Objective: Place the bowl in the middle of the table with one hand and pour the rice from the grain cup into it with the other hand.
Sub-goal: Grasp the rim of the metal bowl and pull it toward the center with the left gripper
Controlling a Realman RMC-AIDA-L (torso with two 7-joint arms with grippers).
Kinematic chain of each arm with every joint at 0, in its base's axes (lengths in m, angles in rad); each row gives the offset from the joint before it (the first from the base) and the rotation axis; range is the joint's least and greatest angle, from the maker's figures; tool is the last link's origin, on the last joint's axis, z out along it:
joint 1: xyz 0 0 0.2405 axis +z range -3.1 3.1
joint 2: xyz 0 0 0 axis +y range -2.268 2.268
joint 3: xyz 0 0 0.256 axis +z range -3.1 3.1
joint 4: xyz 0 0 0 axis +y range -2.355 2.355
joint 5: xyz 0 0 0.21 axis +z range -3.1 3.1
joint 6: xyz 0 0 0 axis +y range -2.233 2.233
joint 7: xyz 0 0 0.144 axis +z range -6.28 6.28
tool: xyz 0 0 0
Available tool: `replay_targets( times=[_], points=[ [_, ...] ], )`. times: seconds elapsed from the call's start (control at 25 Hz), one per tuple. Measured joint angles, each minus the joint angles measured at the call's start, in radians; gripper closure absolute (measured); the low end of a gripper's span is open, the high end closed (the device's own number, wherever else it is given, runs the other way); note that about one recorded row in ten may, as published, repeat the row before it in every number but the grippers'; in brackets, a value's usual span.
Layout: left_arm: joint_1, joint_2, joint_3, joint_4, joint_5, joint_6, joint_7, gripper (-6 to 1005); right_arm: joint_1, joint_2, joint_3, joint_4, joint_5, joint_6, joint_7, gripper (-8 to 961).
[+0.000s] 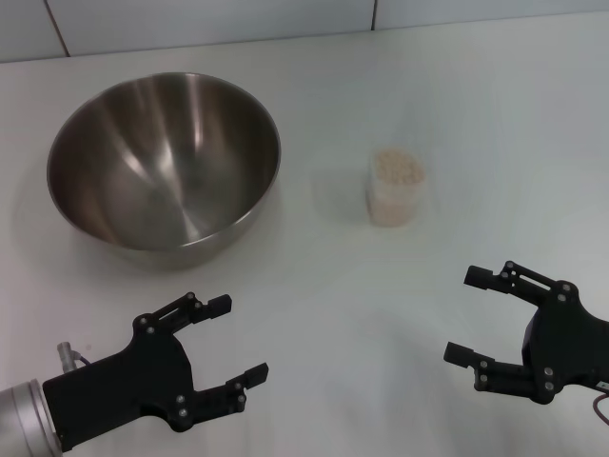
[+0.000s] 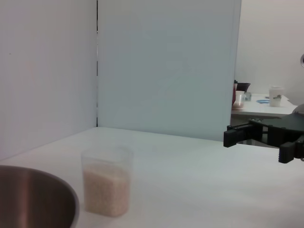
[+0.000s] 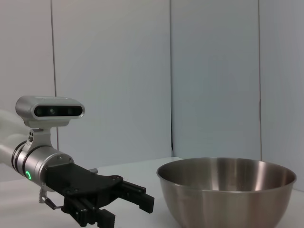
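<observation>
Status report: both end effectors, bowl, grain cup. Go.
Left end effector open, empty, near the bowl. Right end effector open, empty, short of the grain cup. Cup upright, full of rice. Nothing between.

Empty steel bowl upright far left, grain cup rice-filled

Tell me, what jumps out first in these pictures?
The big shiny steel bowl catches the eye first, sitting empty toward the far left of the white table. To its right, standing apart, is a small clear grain cup nearly full of pale rice. Nearest the camera, the left claw and right claw hover open on either side, holding nothing.
</observation>
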Motion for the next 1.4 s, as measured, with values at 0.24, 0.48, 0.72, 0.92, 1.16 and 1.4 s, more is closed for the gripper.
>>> replay_targets(
  times=[0.24,0.48,0.72,0.92,1.16,1.4],
  points=[
    [0.000,0.001,0.000,0.000,0.000,-0.003,0.000,154,0.003,0.000,0.000,0.003,0.000,0.001,0.000,112],
    [0.029,-0.018,-0.150,0.080,-0.014,0.198,-0.065,154,0.001,0.000,0.000,0.003,0.001,0.002,0.000,114],
    [0.024,-0.031,-0.366,0.248,-0.124,0.259,-0.320,155,0.002,0.001,0.000,0.003,0.003,0.002,-0.001,116],
    [0.029,-0.025,-0.423,0.543,0.091,-0.170,-0.800,155,0.001,0.001,0.000,0.005,0.006,0.001,-0.002,117],
    [-0.074,-0.023,-0.440,0.736,0.708,-0.346,-1.377,155,0.002,0.002,0.000,0.008,0.008,-0.005,-0.002,119],
    [-0.213,-0.025,-0.461,0.672,1.022,-0.339,-1.601,156,0.008,0.002,0.000,0.008,0.008,-0.008,-0.002,121]
  ],
)
